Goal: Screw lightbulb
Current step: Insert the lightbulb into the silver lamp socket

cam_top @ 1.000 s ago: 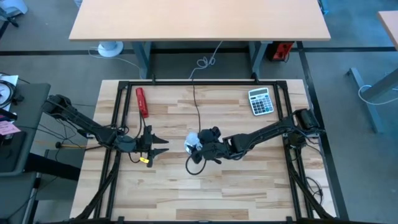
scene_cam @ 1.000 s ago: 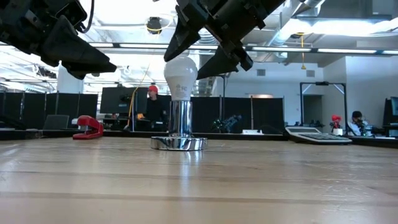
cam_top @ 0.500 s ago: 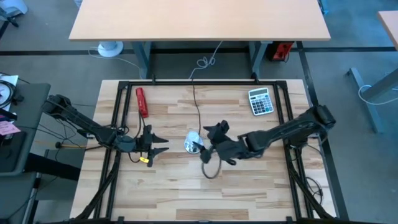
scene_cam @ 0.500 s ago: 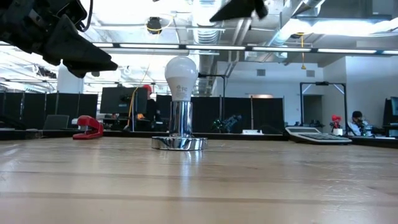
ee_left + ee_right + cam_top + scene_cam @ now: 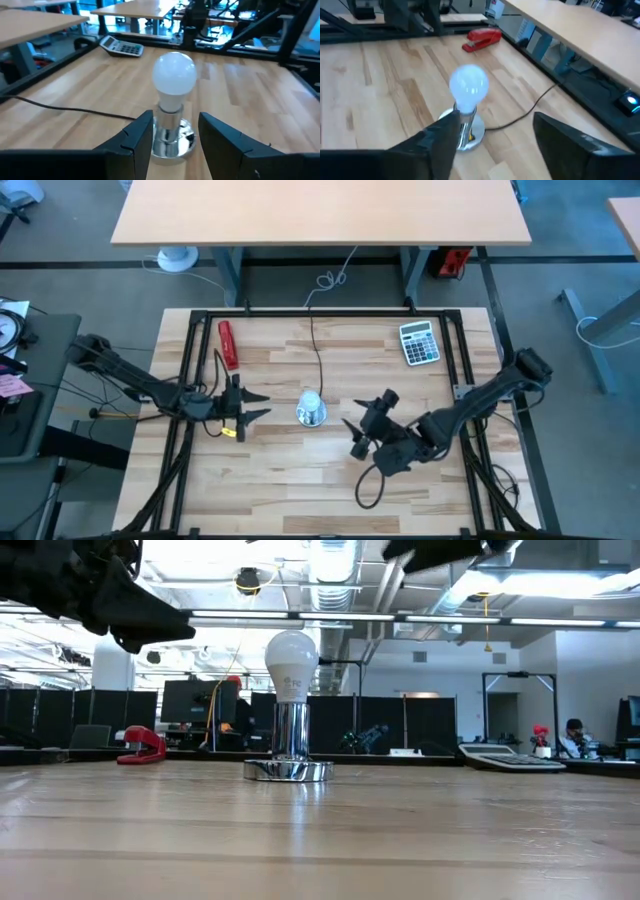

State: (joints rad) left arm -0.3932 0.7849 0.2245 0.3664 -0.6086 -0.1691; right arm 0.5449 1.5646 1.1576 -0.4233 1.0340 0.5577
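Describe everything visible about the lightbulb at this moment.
The lightbulb is a small, matte white, pear-shaped bulb. It stands upright, its pale neck seated in a shiny metal socket with a round base, near the middle of the wooden table. It looks unlit. Nothing grips it: the left gripper sits open beside it, and the right gripper is open and well clear.

Overhead, straight down on the whole pale wooden tabletop point(image 5: 330, 480). Level across it from the edge. Close from both wrists, all sharing the small white pear-shaped lightbulb point(image 5: 290, 662).
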